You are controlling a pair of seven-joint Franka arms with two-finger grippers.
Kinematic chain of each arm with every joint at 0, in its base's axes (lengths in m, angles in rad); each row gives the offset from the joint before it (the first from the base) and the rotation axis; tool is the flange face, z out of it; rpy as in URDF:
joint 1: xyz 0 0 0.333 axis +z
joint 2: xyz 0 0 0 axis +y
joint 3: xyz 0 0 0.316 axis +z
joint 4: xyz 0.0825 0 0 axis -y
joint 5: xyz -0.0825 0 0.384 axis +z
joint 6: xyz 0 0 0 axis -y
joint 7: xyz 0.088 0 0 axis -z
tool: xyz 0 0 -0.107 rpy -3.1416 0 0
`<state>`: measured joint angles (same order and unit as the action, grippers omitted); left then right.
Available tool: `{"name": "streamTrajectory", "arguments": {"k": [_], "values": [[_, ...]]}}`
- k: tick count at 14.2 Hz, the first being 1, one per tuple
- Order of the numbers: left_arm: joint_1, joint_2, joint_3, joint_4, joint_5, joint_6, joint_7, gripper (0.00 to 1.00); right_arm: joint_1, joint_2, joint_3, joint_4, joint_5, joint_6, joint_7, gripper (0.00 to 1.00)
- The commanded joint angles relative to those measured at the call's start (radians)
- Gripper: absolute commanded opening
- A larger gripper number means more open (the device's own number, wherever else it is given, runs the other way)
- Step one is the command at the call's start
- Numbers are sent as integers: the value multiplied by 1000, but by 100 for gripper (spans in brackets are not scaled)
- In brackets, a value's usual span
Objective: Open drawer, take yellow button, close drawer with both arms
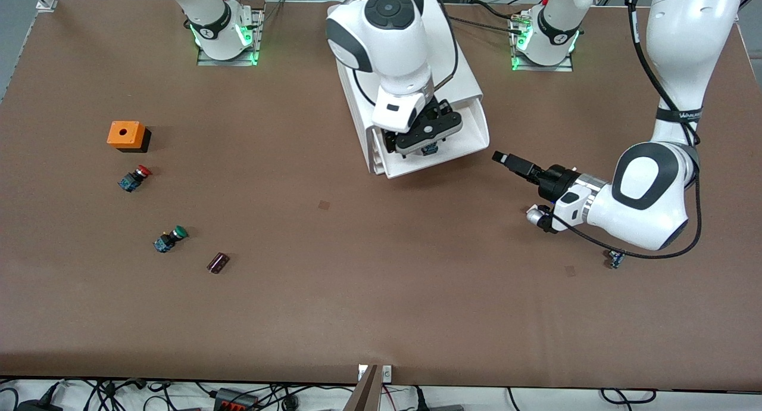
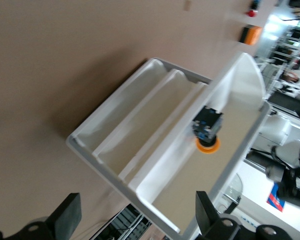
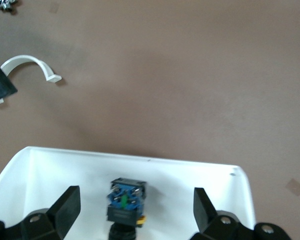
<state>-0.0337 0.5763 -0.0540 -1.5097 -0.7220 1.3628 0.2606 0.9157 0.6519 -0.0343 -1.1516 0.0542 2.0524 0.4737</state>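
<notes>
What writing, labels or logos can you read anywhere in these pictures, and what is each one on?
Nothing reads with certainty.
Band on the left arm: white lettering, too small to read.
Round marks on the two arm bases: logo only, no legible words.
Right arm, drawer, button: no text visible.

Brown table (image 1: pixel 381 292) bears cabinet (image 1: pixel 470 89); scattered buttons (image 1: pixel 169 238).
</notes>
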Motion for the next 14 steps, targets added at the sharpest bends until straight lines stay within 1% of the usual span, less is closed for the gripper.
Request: {"name": "streamTrajectory", "arguments": {"k": [1,2,3,4,6,9,12,13,14], "values": [[-5,-13,-13,61,161,-16,-108,100,31,29,-7,41,-16,-15,26,100],[-11,-13,-15,89,218,-22,-160,100,32,31,-6,39,-16,-20,26,100],[-14,-13,-18,104,239,-40,-219,100,35,31,-6,36,-13,-24,26,100],[-14,-13,-18,114,240,-44,-269,100,35,34,-6,36,-13,-29,26,100],[-17,-13,-15,123,248,-42,-348,100,35,52,-6,36,-11,-28,25,95],[-23,-13,-21,132,335,-41,-374,100,35,68,-6,38,-8,-28,25,89],[-34,-13,-14,187,378,-39,-385,100,34,69,-6,36,-7,-29,25,83],[-38,-13,-13,204,421,-39,-385,100,34,69,-6,36,-7,-29,25,80],[-41,-13,-20,232,481,-39,-385,100,34,69,-6,36,-7,-29,23,75]]}}
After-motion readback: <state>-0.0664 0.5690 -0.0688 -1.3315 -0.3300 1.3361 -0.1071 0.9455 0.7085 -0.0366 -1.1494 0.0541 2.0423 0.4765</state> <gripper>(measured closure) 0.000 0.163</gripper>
